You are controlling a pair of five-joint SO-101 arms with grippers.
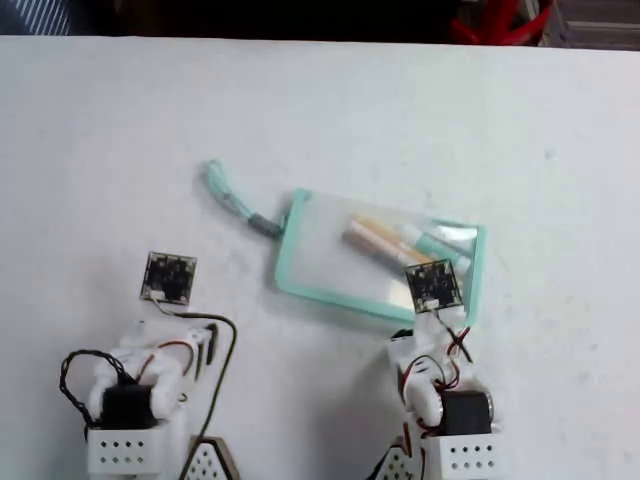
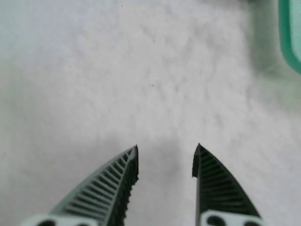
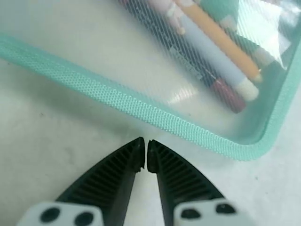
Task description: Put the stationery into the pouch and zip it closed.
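Note:
A clear pouch (image 1: 330,255) with teal trim lies flat in the middle of the white table, its teal wrist strap (image 1: 228,192) trailing off to the left. Several pens (image 1: 385,240) lie inside it. In the right wrist view the pens (image 3: 221,56) show through the mesh wall, orange, pale blue and dark red. My right gripper (image 3: 146,149) is shut on nothing, its tips just short of the pouch's teal edge (image 3: 141,110). My left gripper (image 2: 167,153) stands open over bare table, with a corner of the pouch (image 2: 291,33) off to one side.
Both arm bases (image 1: 125,420) (image 1: 450,425) sit at the table's near edge. The right arm's camera board (image 1: 433,284) overlaps the pouch's near right part. Bare white table (image 1: 500,120) spreads behind the pouch; a red object (image 1: 500,22) lies beyond the far edge.

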